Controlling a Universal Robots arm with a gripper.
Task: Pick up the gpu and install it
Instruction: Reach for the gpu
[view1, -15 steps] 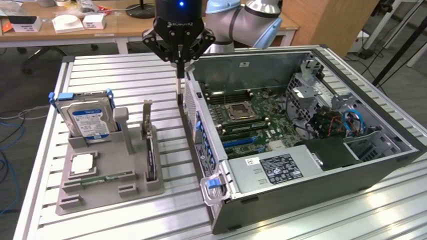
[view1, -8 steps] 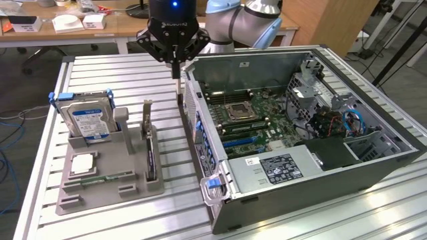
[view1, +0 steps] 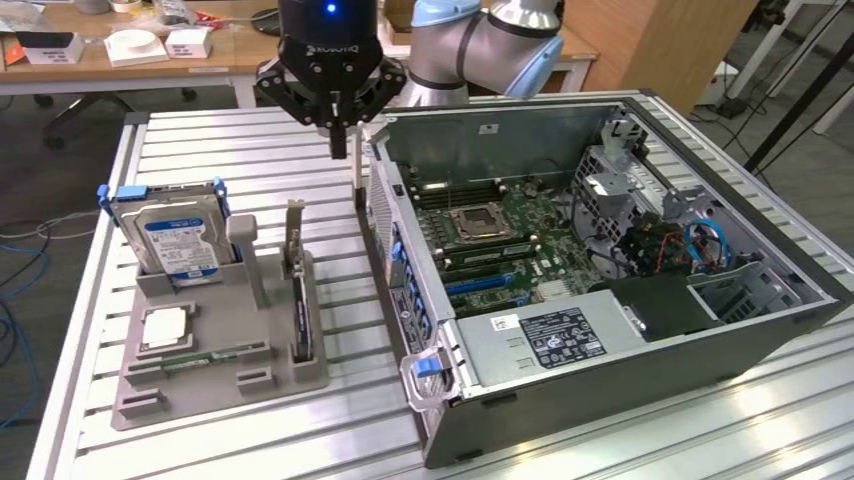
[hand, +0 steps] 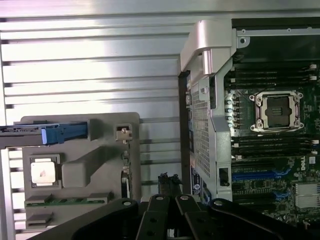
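Note:
The gpu (view1: 300, 300) is a thin dark card standing on edge in a slot of the grey holder (view1: 200, 385), its silvery bracket end (view1: 294, 225) pointing up. My gripper (view1: 339, 148) hangs shut and empty above the slatted table, beyond the holder and beside the rear wall of the open computer case (view1: 534, 370). It is apart from the card, higher and farther back. In the wrist view the gpu (hand: 124, 167) appears edge-on in the holder (hand: 85, 170), with my gripper (hand: 168, 192) off to its case side.
A silver hard drive (view1: 180, 240) with a blue-white label stands in the holder, with a CPU (view1: 167, 325) lying flat and a green RAM stick (view1: 214, 355) standing on edge nearby. The motherboard (view1: 494, 240) lies exposed inside the case. A cluttered desk (view1: 134, 45) stands behind the table.

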